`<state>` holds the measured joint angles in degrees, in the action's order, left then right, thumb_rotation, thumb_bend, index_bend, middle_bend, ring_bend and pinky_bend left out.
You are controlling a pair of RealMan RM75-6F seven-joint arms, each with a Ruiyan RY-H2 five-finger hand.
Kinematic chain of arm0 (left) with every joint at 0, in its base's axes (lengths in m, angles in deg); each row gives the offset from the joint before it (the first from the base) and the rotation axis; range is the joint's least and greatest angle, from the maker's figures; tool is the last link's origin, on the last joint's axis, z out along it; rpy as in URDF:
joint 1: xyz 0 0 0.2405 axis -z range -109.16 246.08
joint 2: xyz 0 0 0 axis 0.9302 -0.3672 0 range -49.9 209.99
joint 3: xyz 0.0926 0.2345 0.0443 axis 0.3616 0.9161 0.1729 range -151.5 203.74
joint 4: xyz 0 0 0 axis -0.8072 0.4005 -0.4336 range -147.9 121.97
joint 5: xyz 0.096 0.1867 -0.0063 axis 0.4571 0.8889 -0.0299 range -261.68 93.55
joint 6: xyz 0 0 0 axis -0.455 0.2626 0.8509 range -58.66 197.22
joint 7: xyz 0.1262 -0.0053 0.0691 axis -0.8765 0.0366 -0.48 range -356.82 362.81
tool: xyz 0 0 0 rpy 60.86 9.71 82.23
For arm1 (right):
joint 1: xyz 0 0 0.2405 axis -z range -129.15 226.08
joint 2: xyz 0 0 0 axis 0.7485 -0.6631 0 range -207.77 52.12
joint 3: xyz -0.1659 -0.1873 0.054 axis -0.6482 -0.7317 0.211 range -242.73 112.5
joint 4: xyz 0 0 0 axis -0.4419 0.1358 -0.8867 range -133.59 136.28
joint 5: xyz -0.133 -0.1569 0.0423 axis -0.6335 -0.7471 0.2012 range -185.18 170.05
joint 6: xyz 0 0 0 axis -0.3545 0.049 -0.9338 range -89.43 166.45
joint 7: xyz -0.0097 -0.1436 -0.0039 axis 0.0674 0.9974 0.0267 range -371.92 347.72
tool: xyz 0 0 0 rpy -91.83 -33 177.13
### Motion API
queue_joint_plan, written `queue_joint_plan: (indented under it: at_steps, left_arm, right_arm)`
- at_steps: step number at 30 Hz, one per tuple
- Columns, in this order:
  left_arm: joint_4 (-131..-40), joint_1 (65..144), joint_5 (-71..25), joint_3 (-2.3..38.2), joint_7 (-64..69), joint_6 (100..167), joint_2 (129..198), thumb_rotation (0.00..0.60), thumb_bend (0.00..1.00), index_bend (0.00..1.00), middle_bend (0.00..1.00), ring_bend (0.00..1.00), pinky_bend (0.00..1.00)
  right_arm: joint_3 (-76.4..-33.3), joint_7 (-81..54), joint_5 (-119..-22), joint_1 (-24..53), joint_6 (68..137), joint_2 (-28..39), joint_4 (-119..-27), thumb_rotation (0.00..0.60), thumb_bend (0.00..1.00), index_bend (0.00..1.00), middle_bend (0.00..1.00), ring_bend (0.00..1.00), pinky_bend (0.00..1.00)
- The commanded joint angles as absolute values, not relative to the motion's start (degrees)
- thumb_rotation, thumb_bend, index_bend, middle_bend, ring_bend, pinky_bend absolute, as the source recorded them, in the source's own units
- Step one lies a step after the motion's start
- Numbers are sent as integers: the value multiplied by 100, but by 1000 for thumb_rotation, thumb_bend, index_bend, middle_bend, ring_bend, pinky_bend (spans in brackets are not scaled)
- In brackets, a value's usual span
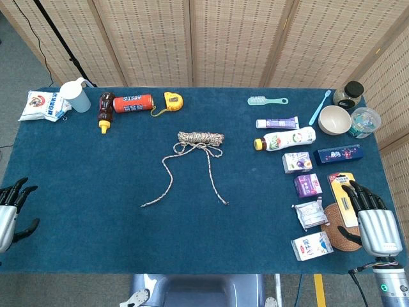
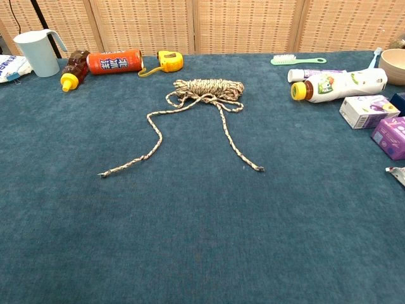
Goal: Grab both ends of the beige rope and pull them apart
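Nothing held yet: my left hand [image 1: 13, 204] waits at 9 o'clock, right hand [image 1: 374, 217] at 4, fingers spread, parked clear. Rope [image 1: 199, 142] mid-table, both ends trailing toward 6, easy to grab.

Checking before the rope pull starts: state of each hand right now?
Left hand: open, holding nothing, at the table's left edge.
Right hand: open, holding nothing, over the right edge, far from the beige rope.

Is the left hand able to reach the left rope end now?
Probably yes: only bare cloth lies between the left hand and the left rope end; the hand holds nothing.
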<state>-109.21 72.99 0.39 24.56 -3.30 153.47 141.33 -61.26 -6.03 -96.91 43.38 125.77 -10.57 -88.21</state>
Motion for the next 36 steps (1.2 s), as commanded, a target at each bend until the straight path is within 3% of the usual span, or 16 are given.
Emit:
queue_joint_plan:
  at_steps: [1, 25, 30, 36]
  left_arm:
    - [-10913, 7297, 34, 2458, -325, 15343, 14142, 600, 252, 205, 113, 157, 147]
    - [-10983, 7334, 78, 2409, -182, 15362, 14109, 600, 252, 205, 121, 162, 147]
    - [-10975, 7377, 36, 2402, -91, 15259, 14068, 600, 251, 205, 121, 162, 147]
    - [-10977, 7418, 95, 2351, -98, 15306, 14021, 600, 252, 206, 121, 162, 147]
  right_arm:
    - [-6129, -595, -9691, 4340, 12578, -1058, -8828, 600, 84, 141, 97, 154, 223]
    - [-6129, -721, -9718, 4325, 12581, -1081, -8778, 600, 84, 143, 97, 153, 214]
    - [-6161, -903, -9777, 4219, 12401, -1146, -8864, 600, 85, 116, 81, 105, 123]
    - [-6130, -1142, -10001, 3910, 12118, -1211, -8993, 600, 84, 170, 54, 15, 0]
